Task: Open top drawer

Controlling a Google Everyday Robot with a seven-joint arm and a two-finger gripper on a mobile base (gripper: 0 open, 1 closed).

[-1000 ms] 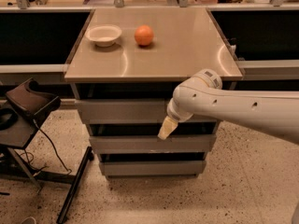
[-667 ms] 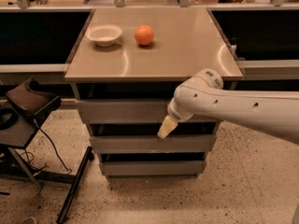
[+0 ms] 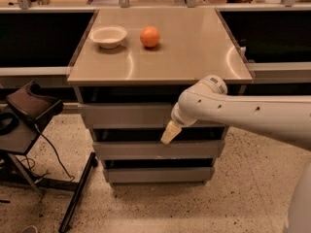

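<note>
The top drawer [image 3: 126, 115] is the wide grey metal front just under the countertop, and its front sits about flush with the cabinet. My gripper [image 3: 167, 132], with a cream-coloured tip, hangs at the drawer's lower edge, right of centre, in front of the dark gap below it. My white arm [image 3: 243, 115] reaches in from the right and hides the right part of the drawer front.
Two narrower grey drawers [image 3: 158, 149] lie below the top one. A white bowl [image 3: 109, 35] and an orange [image 3: 150, 36] sit on the countertop [image 3: 194, 52]. A black seat [image 3: 31, 106] on a stand with cables and a leg [image 3: 77, 193] is at the left.
</note>
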